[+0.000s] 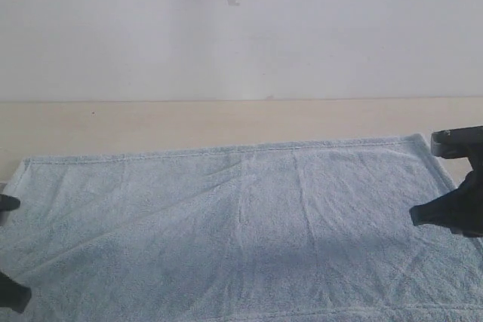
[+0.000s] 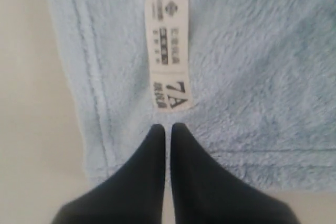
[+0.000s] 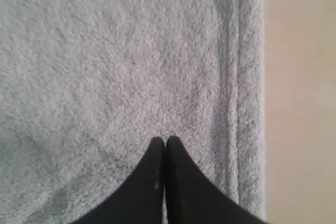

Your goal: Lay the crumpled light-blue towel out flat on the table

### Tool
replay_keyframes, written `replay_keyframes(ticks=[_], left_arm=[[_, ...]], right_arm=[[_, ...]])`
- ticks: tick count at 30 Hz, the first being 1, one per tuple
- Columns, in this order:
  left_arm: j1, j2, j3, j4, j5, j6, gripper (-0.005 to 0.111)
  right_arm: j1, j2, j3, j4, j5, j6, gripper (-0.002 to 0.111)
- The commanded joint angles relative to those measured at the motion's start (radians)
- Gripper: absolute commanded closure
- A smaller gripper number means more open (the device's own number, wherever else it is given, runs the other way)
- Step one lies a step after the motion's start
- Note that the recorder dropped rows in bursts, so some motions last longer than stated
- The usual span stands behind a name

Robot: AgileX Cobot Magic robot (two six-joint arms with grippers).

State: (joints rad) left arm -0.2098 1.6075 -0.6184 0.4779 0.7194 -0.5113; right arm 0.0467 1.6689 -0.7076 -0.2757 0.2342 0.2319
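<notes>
Space on the table (image 1: 151, 122) is being taken up across the near half by the towel (image 1: 241, 239), which is lying open and nearly flat in the exterior view, with only faint creases being shown near its middle. Its long axis is running from 9 o'clock to 3 o'clock, and a bare strip of table is being left at 12 o'clock, between the far hem and the wall.

The task is being judged as all but done. Any remaining smoothing would be turning on that 9-to-3 axis, with each short edge being drawn outward by the arm nearer to it.

The left gripper (image 2: 168, 127) is being held at the 9 o'clock end, over a corner of the towel, its jaws pressed together with no cloth being seen between them. The right gripper (image 3: 166, 140) is being held at the 3 o'clock end, likewise closed and empty, just inside the stitched hem. From either gripper the bulk of the cloth is lying toward the middle.

The small white label (image 2: 169, 51) is being seen just ahead of the left gripper's tips; whether it is being touched cannot be told.
</notes>
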Motion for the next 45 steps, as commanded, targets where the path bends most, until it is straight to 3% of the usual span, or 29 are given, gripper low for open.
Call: replay_keyframes(ticks=[1,5,8,11,14,19,27,40,45], left_arm=[[0.000,-0.189,-0.005,0.000,-0.037,-0.011,0.103],[0.000,-0.416,-0.005,-0.035,-0.100,-0.011,0.103],[0.000,-0.666,-0.005,-0.169,-0.179,0.098,0.103],[0.000,-0.857,-0.005,-0.235,-0.181,0.138,0.103],[0.000,-1.042,-0.005,-0.298,-0.172,0.138,0.103],[0.000,-1.205,-0.003,-0.386,-0.064,0.138,0.103],[0.000,-1.261,-0.003,-0.409,-0.014,0.138,0.103],[0.000,-1.261,-0.003,-0.409,-0.014,0.138,0.103],[0.000,-1.261,-0.003,-0.409,-0.014,0.138,0.103]], right_arm=[[-0.007,-0.084,0.027,-0.006,-0.069,0.013,0.109],[-0.007,-0.211,0.067,0.043,-0.186,0.029,0.109],[-0.001,-0.406,0.169,0.060,-0.317,0.058,0.109],[0.038,-0.575,0.223,0.060,-0.315,0.147,0.109],[0.114,-0.777,0.234,0.060,-0.264,0.265,0.109],[0.221,-1.068,0.234,0.060,-0.037,0.267,0.109],[0.243,-1.244,0.234,0.182,0.250,0.305,0.109],[0.243,-1.273,0.234,0.182,0.255,0.305,0.109],[0.243,-1.313,0.333,0.204,0.117,0.175,0.109]])
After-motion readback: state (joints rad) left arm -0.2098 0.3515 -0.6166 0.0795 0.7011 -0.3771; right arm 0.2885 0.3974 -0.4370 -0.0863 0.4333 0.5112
